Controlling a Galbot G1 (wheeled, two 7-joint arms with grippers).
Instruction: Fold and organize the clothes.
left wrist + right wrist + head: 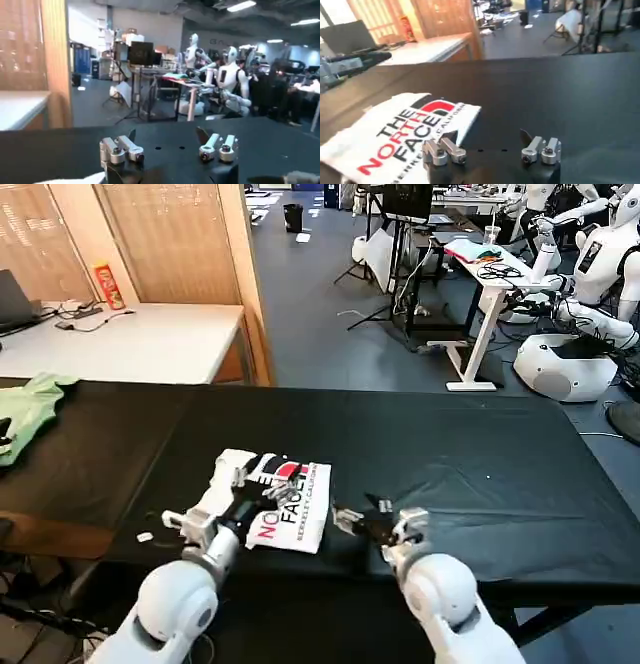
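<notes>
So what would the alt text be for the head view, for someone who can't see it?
A folded white T-shirt with a black-and-red print lies on a black table, near its front edge. The robot's left tool is over the shirt; the right tool, open, is just beside it. A light green garment lies at the far left.

I had bare black table [470, 454] open ahead and to my right. The folded white T-shirt [285, 504] lay near the front edge, the left gripper [243, 502] over it. A light green garment [28, 409] blocked the far left.
</notes>
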